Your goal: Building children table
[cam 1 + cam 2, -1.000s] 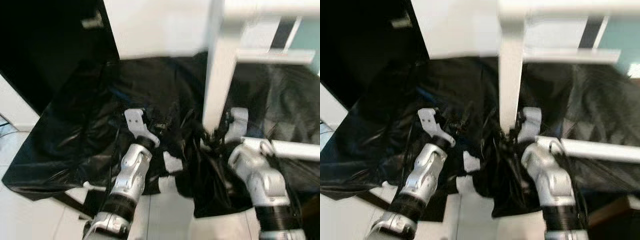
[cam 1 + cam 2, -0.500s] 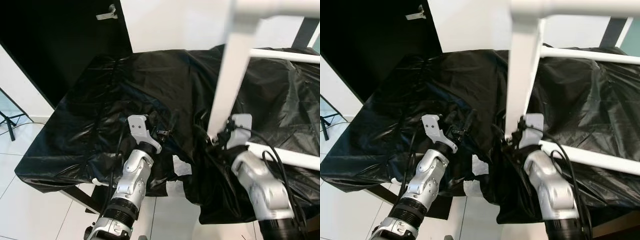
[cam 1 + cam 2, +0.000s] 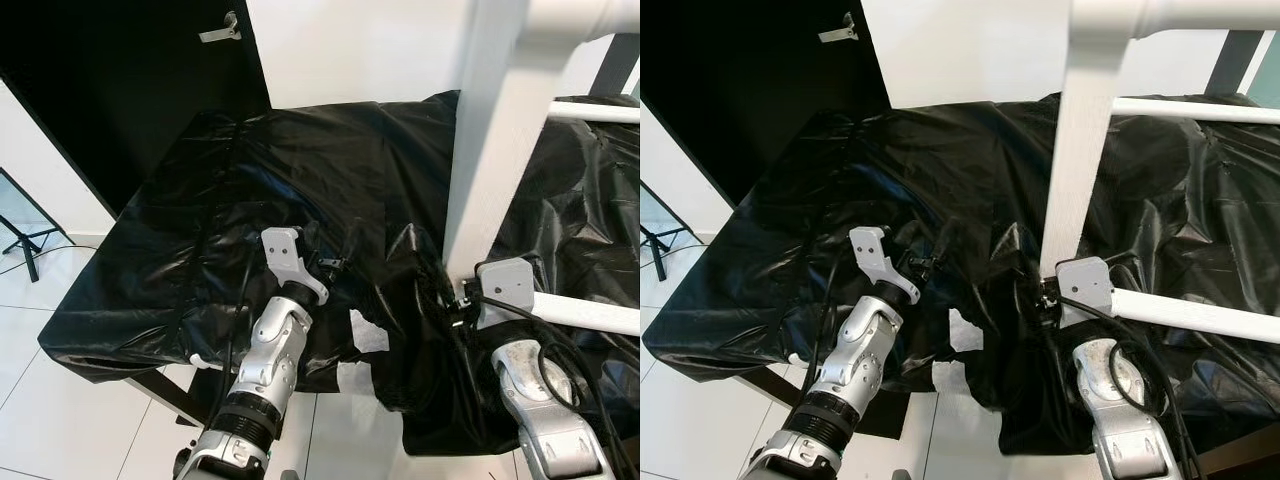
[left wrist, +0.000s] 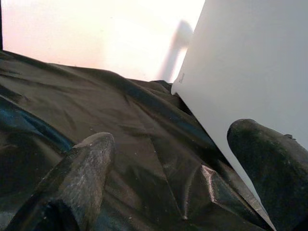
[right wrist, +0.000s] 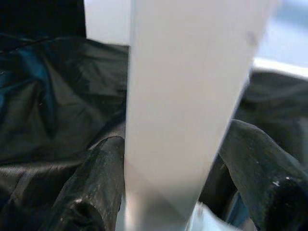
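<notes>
Right gripper (image 5: 168, 192) straddles the lower end of an upright white table leg (image 3: 1080, 160), one black finger (image 5: 91, 187) touching the leg's side and the other finger on the opposite side, so the leg is pinched between them. At its top the leg joins a white horizontal rail (image 3: 1180, 15) running along the upper edge of the head views. A second, thinner white bar (image 3: 1185, 108) crosses farther back, and a third white bar (image 3: 1200, 315) runs out to the robot's right from just beside the right wrist. The foot of the leg rests on a crumpled black plastic sheet (image 3: 250, 190).

Left gripper (image 4: 168, 173) hovers over the same sheet with its fingers spread apart and nothing between them. In the left wrist view a flat white panel (image 4: 250, 67) lies just beyond one fingertip; whether they touch cannot be told.

No containers are in view. The sheet drapes over a low surface and hangs over its near edge, with white tiled floor (image 3: 60, 420) below and to the robot's left. A black door (image 3: 130, 80) with a metal handle (image 3: 220, 30) stands behind the sheet, beside a white wall (image 3: 350, 50). A tripod foot (image 3: 25, 250) stands on the floor at far left. Cables run along both silver forearms.
</notes>
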Controlling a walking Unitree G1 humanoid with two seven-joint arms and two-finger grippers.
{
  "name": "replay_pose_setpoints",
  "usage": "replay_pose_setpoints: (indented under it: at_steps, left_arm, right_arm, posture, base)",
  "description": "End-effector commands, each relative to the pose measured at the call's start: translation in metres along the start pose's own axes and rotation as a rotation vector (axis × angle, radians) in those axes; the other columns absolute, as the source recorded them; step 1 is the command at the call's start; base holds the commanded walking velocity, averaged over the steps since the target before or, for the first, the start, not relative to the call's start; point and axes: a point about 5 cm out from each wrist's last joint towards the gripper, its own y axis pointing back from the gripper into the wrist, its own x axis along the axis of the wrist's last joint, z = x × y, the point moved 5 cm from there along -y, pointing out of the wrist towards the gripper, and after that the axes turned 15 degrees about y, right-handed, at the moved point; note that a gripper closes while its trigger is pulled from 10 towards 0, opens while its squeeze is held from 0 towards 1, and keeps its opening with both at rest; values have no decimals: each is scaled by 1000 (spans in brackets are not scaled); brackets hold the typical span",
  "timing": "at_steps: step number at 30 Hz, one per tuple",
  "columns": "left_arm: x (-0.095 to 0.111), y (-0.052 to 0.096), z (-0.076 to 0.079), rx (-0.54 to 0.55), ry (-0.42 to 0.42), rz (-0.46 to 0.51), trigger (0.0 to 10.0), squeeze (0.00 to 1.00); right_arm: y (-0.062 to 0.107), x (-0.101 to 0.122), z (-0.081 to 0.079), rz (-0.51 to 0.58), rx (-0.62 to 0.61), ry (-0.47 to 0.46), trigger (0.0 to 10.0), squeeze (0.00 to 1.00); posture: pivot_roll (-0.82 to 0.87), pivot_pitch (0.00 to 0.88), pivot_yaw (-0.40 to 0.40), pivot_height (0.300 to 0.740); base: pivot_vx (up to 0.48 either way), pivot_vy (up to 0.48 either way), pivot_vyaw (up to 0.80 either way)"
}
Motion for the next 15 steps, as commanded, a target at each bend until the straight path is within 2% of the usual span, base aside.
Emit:
replay_pose_setpoints:
  at_steps: [1,3,6,9,12,15]
  left_arm:
    - [-5,1,18,-202,-15,-58,10000,0]
    - [-6,1,19,-206,-18,-58,10000,0]
    - [-6,2,19,-202,-20,-58,10000,0]
    - [-7,3,18,-194,-19,-56,10000,0]
    - [-7,4,16,-187,-19,-55,10000,0]
    - [-8,5,15,-182,-19,-58,10000,0]
  right_arm:
    - [-4,5,9,27,-59,44,10000,0]
    - [-13,16,2,78,-37,86,10000,0]
    - [-18,26,-4,131,-53,126,10000,0]
    - [-31,34,4,153,-129,166,10000,0]
    - [-33,40,-1,174,-128,177,10000,0]
    - [-28,33,0,147,-148,178,10000,0]
  posture:
    - [2,0,111,740]
    - [8,0,108,740]
    - [11,0,107,740]
    - [16,0,103,740]
    - [21,0,100,740]
    - [24,0,99,740]
  base:
    - [0,0,0]
    - [0,0,0]
    - [0,0,0]
    - [0,0,0]
    - [0,0,0]
    - [0,0,0]
